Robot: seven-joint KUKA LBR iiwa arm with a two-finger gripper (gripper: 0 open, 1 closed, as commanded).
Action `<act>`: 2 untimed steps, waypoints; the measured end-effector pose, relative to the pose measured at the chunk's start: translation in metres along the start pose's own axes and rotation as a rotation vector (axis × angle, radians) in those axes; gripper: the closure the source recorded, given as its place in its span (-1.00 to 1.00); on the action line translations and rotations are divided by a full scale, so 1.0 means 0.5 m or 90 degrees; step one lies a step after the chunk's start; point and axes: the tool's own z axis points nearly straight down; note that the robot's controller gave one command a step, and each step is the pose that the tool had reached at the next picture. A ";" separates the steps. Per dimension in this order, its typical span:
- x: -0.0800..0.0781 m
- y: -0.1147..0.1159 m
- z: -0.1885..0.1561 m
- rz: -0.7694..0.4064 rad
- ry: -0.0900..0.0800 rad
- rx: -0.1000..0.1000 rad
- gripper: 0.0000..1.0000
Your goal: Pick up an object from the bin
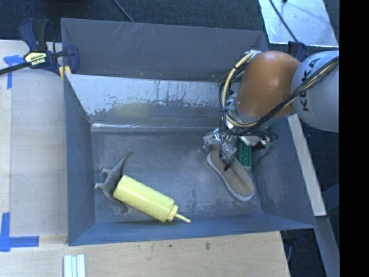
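My gripper [228, 150] hangs low at the right side of the bin, under the arm's orange cover. Directly below it lies a flat beige-grey sole-shaped piece [235, 179], running from the gripper toward the front right corner. The gripper's tip sits over the upper end of this piece. A small green object [245, 154] lies just right of the gripper, partly hidden by it. Whether the gripper touches either one I cannot tell.
A yellow squeeze bottle [145, 198] with a pointed nozzle lies on its side at the front left. A grey, forked plastic thing [110, 176] pokes out from under its left end. The arm and its cables cover the back part of the bin's right wall.
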 end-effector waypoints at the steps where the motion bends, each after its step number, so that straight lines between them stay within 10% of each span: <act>1: 0.001 0.001 -0.024 0.000 0.005 -0.002 1.00; 2: 0.001 0.001 -0.045 0.001 0.006 -0.002 1.00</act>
